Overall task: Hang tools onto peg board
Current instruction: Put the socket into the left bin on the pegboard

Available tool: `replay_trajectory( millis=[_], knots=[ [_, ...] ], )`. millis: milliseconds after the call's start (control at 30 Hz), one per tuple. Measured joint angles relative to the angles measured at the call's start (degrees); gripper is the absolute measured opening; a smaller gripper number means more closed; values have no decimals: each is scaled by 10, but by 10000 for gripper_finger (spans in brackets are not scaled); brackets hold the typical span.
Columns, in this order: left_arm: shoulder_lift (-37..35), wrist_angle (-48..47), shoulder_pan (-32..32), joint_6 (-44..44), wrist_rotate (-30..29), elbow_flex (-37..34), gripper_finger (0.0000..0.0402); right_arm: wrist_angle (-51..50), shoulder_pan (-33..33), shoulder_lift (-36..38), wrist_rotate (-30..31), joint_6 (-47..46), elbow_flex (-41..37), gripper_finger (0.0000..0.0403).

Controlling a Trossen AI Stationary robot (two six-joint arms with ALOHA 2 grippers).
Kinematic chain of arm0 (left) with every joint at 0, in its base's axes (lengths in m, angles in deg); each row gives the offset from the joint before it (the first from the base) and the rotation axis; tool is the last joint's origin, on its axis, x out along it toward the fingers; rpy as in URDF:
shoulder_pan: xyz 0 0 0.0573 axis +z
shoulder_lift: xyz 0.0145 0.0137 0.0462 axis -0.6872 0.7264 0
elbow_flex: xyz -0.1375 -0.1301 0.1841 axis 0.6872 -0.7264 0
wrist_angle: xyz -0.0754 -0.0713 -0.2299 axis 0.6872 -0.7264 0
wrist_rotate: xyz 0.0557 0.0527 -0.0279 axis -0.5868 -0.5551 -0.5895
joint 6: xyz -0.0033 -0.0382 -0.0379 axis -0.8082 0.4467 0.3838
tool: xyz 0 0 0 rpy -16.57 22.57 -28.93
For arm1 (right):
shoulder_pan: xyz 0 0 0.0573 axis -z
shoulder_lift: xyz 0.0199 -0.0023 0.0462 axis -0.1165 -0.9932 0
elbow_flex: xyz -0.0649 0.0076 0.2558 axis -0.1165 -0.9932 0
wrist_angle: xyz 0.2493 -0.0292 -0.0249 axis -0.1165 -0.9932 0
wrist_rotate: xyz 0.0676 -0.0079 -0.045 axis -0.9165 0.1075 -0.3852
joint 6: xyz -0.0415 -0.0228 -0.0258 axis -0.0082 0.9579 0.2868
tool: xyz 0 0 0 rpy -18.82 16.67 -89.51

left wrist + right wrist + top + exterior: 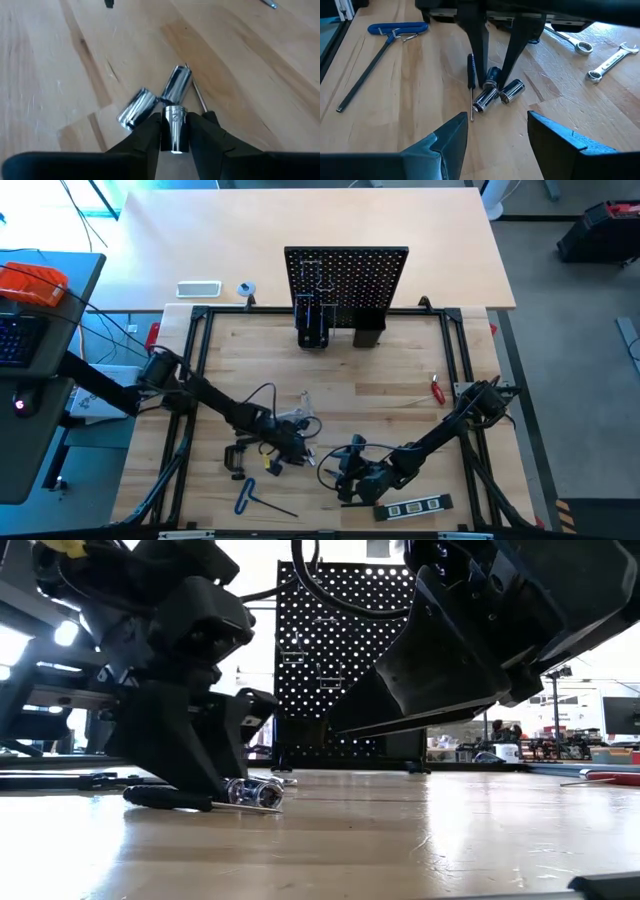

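Note:
Three chrome sockets lie together on the wooden table. My left gripper (297, 448) points down and is shut on one socket (173, 131). The other two sockets (137, 107) (176, 84) lie on their sides just beyond it. A small black-handled screwdriver (471, 75) lies beside them. My right gripper (497, 140) is open and empty, low over the table to the right of the sockets and pointing at them. It also shows in the high view (345, 472). The peg board (345, 285) stands upright at the table's far edge. My left gripper pinches the chrome socket's round wall (173, 120) between its two fingertips (481, 55). The fingers come from above and point down. The socket sits at table level between them; I cannot tell whether it is clear of the wood.
A blue-handled hex key (250, 495) and a black C-clamp (237, 460) lie at the near left. Silver wrenches (612, 60) lie beyond the sockets. The black level (412, 506) lies at the near edge, and a red-handled tool (437, 390) lies at the right.

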Motion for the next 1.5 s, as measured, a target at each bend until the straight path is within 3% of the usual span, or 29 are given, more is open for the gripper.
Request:
replay_trajectory(
  millis=[167, 400, 633, 800, 1000, 1100, 1267, 1500],
  knots=[
    [-6, -13, 3, -7, -5, 6, 53, 0, 0, 0, 0, -1, 0, 200],
    [-45, -80, 16, 0, -11, 5, 53, 11, 0, 0, 2, 17, 0, 200],
    [-122, -108, 36, 19, -5, 5, 53, 90, 0, 0, 41, 155, 0, 200],
    [-191, -90, 60, 53, -2, 4, 53, 97, 0, 0, 121, 284, 24, 200],
    [-243, 84, 92, 155, 6, -39, 53, 94, 0, 0, 297, 517, 81, 200],
    [-250, 196, 102, 211, 11, -70, 53, 95, 2, 0, 356, 607, 104, 200],
    [-237, 339, 102, 270, 13, -103, 53, 95, 22, 0, 368, 648, 121, 200],
    [-188, 429, 97, 316, 8, -119, 53, 133, 44, 0, 369, 658, 123, 200]
  ],
)
